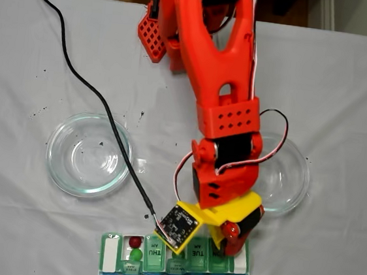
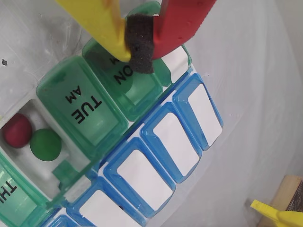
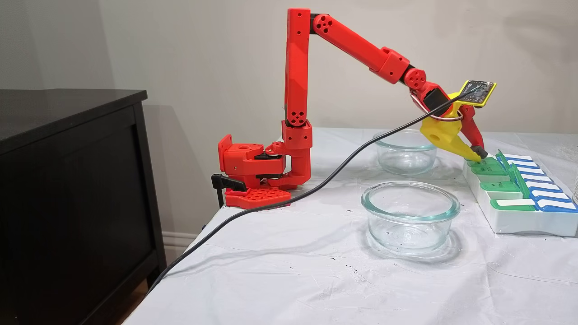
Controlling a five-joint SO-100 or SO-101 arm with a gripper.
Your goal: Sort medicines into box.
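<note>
The box [image 1: 155, 253] lies at the table's near edge, with green lids over a blue row [image 2: 166, 138]. One compartment beside the TUE lid stands open. It holds two medicines, a dark red ball [image 2: 18, 130] and a green ball [image 2: 45, 144], and the red ball [image 1: 135, 241] and the green ball [image 1: 136, 255] in a fixed view are in another open compartment. My gripper [image 2: 139, 47] has a yellow and a red finger with a black foam pad pressed between them. It is shut with no ball in it, and its tip is at the MON lid [image 2: 137, 90]. In a fixed view the gripper [image 3: 481, 156] touches the far end of the box [image 3: 515, 223].
Two round glass dishes [image 1: 90, 155] [image 1: 291, 178] stand on the white cloth on either side of the arm, with no balls showing in them. A black cable [image 1: 114, 137] runs across the cloth to the wrist camera. A dark cabinet [image 3: 67, 180] stands beside the table.
</note>
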